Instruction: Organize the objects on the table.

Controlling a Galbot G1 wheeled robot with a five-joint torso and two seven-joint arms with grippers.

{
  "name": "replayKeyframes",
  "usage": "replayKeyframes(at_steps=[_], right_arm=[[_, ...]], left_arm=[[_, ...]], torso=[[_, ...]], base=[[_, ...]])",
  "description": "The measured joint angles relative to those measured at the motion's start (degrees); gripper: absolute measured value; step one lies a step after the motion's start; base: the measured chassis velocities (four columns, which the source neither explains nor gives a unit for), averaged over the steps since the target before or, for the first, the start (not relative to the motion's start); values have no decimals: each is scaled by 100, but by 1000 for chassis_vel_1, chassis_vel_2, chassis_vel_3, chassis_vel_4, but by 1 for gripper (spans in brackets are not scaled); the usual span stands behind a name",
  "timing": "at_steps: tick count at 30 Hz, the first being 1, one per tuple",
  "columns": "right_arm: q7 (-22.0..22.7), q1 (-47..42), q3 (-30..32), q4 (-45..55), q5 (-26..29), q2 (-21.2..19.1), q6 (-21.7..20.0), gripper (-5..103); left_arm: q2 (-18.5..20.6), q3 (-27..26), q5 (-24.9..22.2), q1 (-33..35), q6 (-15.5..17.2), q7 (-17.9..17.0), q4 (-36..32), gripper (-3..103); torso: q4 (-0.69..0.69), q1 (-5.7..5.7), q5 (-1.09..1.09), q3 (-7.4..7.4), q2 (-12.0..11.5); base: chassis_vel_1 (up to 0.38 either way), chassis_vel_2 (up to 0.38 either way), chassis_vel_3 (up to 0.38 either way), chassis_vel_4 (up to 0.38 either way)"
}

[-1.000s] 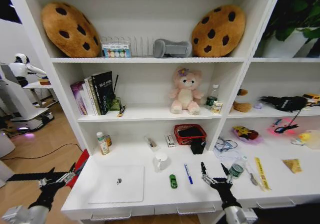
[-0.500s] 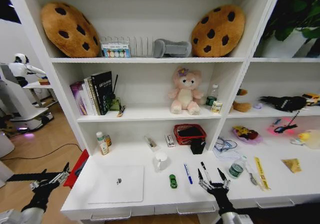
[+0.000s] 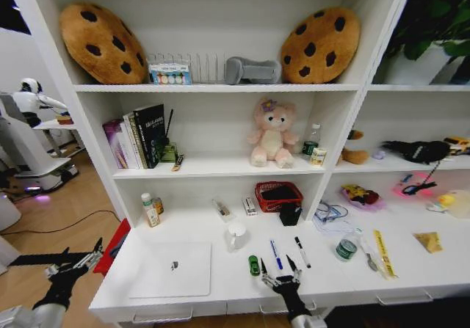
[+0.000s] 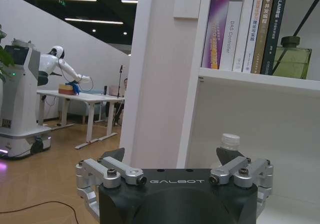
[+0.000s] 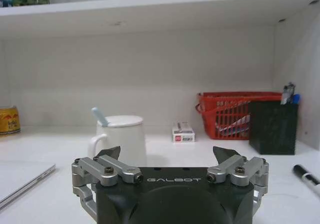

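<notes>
On the white table [image 3: 220, 288] lie a closed silver laptop [image 3: 172, 268], a white mug [image 3: 236, 234], a tiny green toy [image 3: 254, 264], a blue pen [image 3: 275, 254], a black pen [image 3: 302, 252] and a yellow ruler [image 3: 382, 252]. A small black box [image 3: 291, 213] stands further back. My right gripper [image 3: 280, 275] is open at the front edge, just in front of the toy and the blue pen. Its wrist view faces the mug [image 5: 122, 139], the black box [image 5: 272, 126] and the black pen [image 5: 306, 174]. My left gripper [image 3: 73, 263] hangs open off the table's left end.
A red basket [image 3: 278, 194] sits beside the black box at the back. A small bottle [image 3: 347, 246] lies near the ruler, and another bottle [image 3: 150, 210] stands at the back left. Shelves with books [image 3: 139, 137] and a plush bear [image 3: 272, 133] rise above.
My right gripper has slid left along the front edge, from beside the small bottle to in front of the green toy. The left arm dropped slightly at first, then held still.
</notes>
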Motion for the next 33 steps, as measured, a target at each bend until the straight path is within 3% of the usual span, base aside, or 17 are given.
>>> replayKeyframes(at_steps=[5, 22, 24, 26, 33], right_arm=[[84, 405, -336, -475, -29, 109, -31, 100], [320, 906, -614, -1152, -10, 125, -159, 101], [346, 929, -633, -1180, 8, 143, -205, 87], [352, 928, -632, -1180, 10, 142, -210, 87], [364, 845, -570, -1136, 6, 140, -214, 54]], left_arm=[[3, 4, 3, -1, 4, 0, 0, 100], [7, 9, 5, -2, 6, 5, 0, 100], [7, 9, 5, -2, 6, 5, 0, 100], [7, 9, 5, -2, 7, 5, 0, 100], [7, 9, 5, -2, 6, 5, 0, 100]], torso=[[-1, 0, -1, 0, 0], [-1, 1, 0, 0, 0], [-1, 0, 0, 0, 0], [-1, 1, 0, 0, 0], [-1, 0, 0, 0, 0]], base=[[0, 0, 0, 0], [0, 0, 0, 0], [0, 0, 0, 0], [0, 0, 0, 0], [0, 0, 0, 0]])
